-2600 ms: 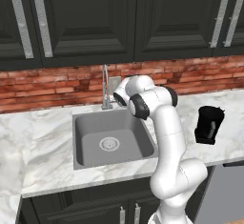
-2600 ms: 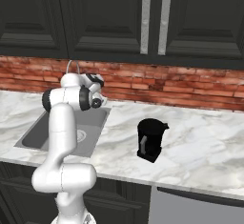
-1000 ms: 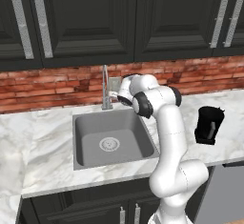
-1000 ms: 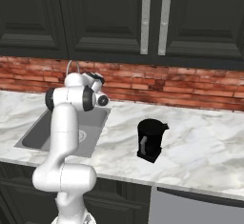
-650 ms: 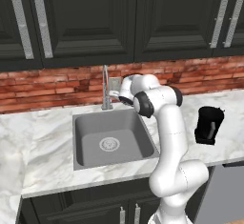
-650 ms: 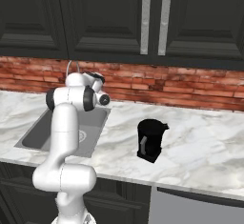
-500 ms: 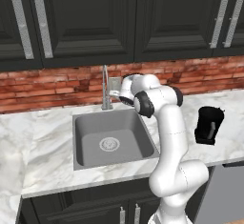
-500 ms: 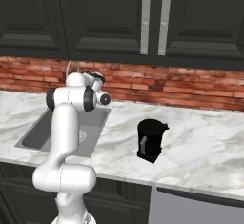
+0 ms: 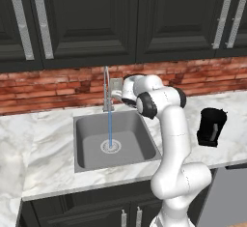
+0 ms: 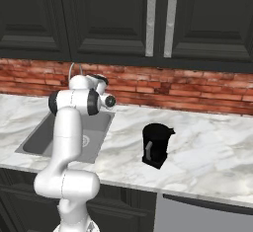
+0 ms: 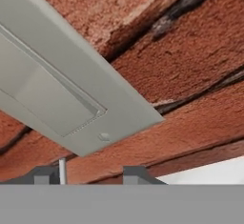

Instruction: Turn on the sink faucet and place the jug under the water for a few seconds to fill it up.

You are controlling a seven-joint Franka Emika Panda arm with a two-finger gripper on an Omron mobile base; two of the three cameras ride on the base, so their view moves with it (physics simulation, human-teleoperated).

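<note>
You cannot read the spacing of the gripper [image 9: 117,94] fingers in the left base view: the robot's own wrist covers them. In the hand view, the fingertips [image 11: 138,174] show just above the bottom band, with a wide gap between them. The wall outlet plate [image 11: 57,89] directly ahead of the gripper runs off the left and top edges. In the right base view, the arm hides the sink faucet [image 10: 74,69] base, lever and the water. The sink [image 10: 39,137] is partly blocked by the forearm.
</note>
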